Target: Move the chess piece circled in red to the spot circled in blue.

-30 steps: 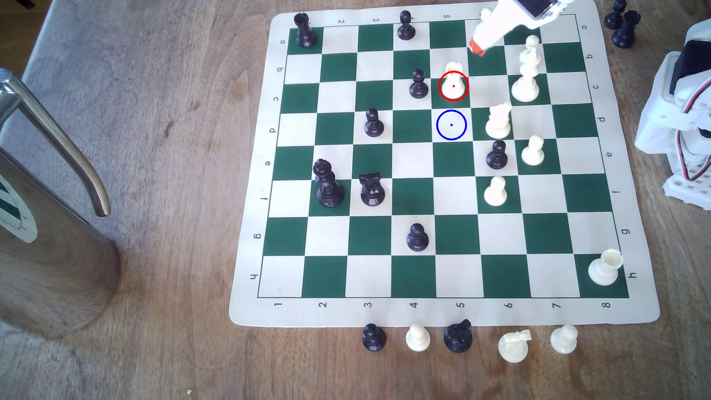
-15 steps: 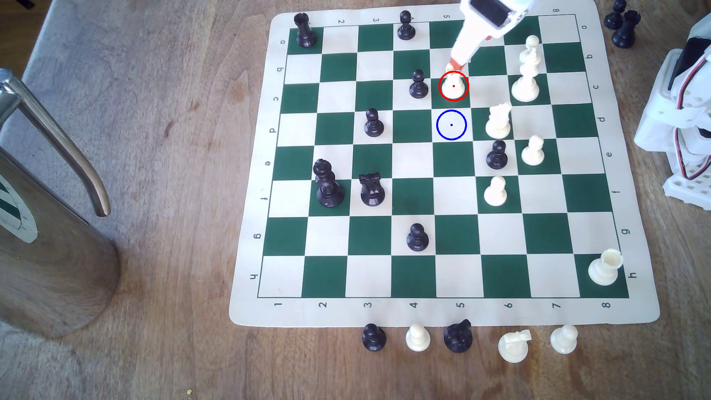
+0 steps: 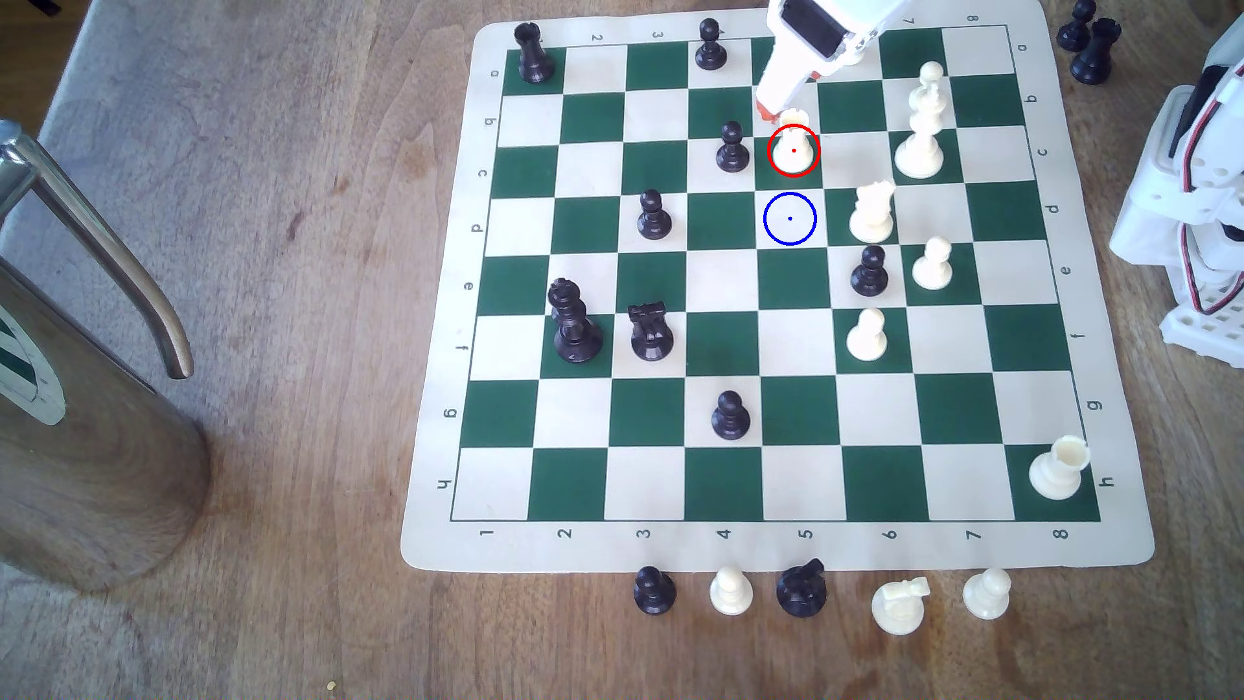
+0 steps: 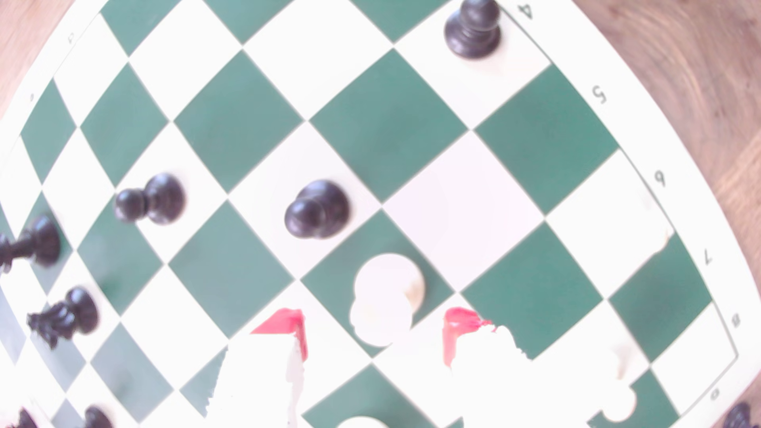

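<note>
The cream rook [image 3: 793, 145] was pictured standing upright on a green square of the chess mat [image 3: 1111, 538], ringed in red, in the file marked 5 and the row marked c. The blue-ringed cream square [image 3: 789, 218] was seen directly next to it in row d, unoccupied. Printed along the mat's borders, numerals 1 to 8 and letters a to h could be read in the exterior view; in the wrist view 4, 5, 6, 7 and 8 were legible along one edge.

The gripper [image 4: 374, 329] was shown with its red-tipped fingers [image 4: 288, 325] spread wide, one on either side of the rook's [image 4: 387, 296] notched top without visibly touching it. In the exterior view just one red tip [image 3: 765, 111] was clearly visible, close beside the rook's top on the exterior view's left, so the gap between the jaws was revealed best by the wrist camera.

A black pawn [image 3: 732, 148] was seen on the adjoining square to the exterior view's left of the rook, and it appeared just beyond the rook in the wrist view [image 4: 317, 210]. Captured pieces lined up off the mat, among them a cream knight [image 3: 899, 606], were recorded by the exterior camera.
</note>
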Robot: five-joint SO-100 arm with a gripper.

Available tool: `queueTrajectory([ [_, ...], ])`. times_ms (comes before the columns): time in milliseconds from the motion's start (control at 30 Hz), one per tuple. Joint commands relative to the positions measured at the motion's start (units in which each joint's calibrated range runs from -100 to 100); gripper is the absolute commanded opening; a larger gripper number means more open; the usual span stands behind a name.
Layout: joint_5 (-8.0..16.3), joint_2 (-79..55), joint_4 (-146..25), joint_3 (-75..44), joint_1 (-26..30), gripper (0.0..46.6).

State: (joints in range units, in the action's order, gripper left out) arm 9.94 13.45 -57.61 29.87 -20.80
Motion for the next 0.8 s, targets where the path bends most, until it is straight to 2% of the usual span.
queueTrajectory([
  [0,0.44,-0.37,1.67,-4.21,0.42,18.0],
  [333,0.54,-2.58,5.44,-1.58,0.5,20.3],
  [767,-0.44,-4.53,5.36,0.41,0.42,19.9],
])
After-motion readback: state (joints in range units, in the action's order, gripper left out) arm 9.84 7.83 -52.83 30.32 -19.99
